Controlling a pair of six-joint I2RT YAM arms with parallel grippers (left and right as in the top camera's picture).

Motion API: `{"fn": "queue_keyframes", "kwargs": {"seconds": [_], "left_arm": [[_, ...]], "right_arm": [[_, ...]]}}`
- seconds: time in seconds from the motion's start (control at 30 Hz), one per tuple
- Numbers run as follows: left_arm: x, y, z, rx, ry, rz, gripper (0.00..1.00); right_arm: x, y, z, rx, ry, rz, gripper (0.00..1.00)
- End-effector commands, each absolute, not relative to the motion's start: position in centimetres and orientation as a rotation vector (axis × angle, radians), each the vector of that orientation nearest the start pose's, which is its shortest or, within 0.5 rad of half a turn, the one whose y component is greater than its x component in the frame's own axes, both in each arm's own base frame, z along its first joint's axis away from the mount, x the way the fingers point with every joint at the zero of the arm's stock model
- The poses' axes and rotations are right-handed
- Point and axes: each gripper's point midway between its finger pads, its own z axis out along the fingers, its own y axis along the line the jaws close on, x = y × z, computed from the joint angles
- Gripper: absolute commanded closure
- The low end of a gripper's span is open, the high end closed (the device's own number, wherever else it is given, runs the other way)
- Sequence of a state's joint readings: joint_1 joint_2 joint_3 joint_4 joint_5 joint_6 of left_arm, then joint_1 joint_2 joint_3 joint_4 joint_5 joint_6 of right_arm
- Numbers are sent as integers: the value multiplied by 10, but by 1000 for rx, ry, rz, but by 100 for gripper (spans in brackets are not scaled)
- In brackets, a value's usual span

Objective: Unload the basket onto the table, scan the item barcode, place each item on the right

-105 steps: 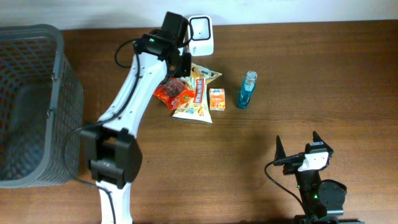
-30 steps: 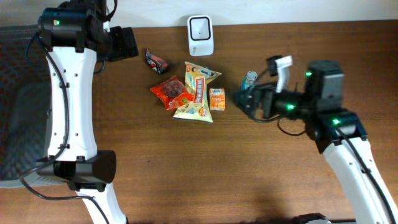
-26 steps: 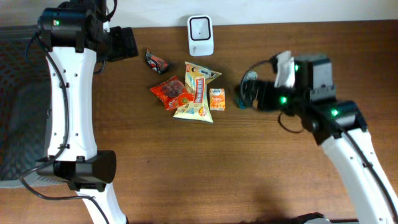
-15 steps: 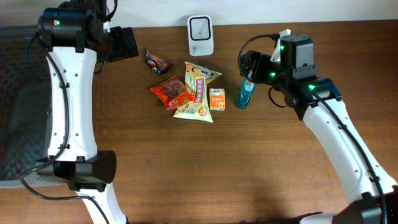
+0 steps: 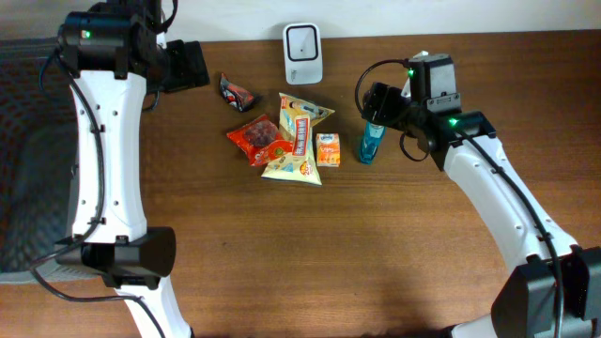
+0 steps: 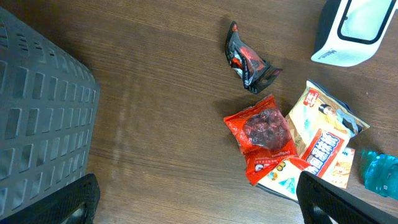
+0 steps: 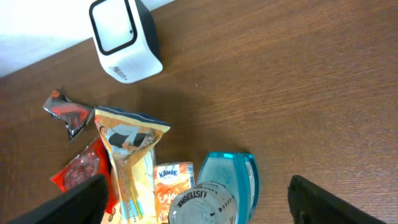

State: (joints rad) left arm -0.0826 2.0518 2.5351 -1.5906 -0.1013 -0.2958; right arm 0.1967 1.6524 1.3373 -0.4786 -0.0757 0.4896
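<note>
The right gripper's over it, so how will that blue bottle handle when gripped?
The blue bottle looks like smooth rigid plastic: probably stiff, maybe slippery. It seems to stand upright, tall and narrow, so a sideways nudge could tip it.

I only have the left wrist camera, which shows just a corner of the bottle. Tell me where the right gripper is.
Observer: The right gripper hovers directly over the top of the blue bottle, with its jaws wide open.
Operator: Read me the cap.
Observer: In the right wrist view, the cap has LISTERINE printed on it.
Operator: Now place my own arm.
Observer: Seen from overhead, the left gripper is near the table's back edge, between the grey basket and the dark packet.
</note>
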Motion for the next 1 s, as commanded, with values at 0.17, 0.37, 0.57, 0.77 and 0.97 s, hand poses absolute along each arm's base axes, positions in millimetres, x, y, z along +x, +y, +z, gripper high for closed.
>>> {"fn": "queue_keyframes", "kwargs": {"seconds": [0.17, 0.37, 0.57, 0.77, 0.97], "left_arm": [[440, -21, 294, -319, 2654, 3, 1], [440, -21, 294, -319, 2654, 3, 1], [440, -21, 294, -319, 2654, 3, 1], [440, -21, 294, -319, 2654, 2, 1], [441, -21, 294, -319, 2653, 3, 1]], "right_arm": [[456, 109, 191, 249, 2363, 418, 13], [457, 112, 171, 251, 2415, 426, 28], [458, 117, 150, 245, 2462, 402, 37], [458, 96, 139, 302, 2480, 264, 48], [452, 71, 132, 367, 2511, 170, 61]]}}
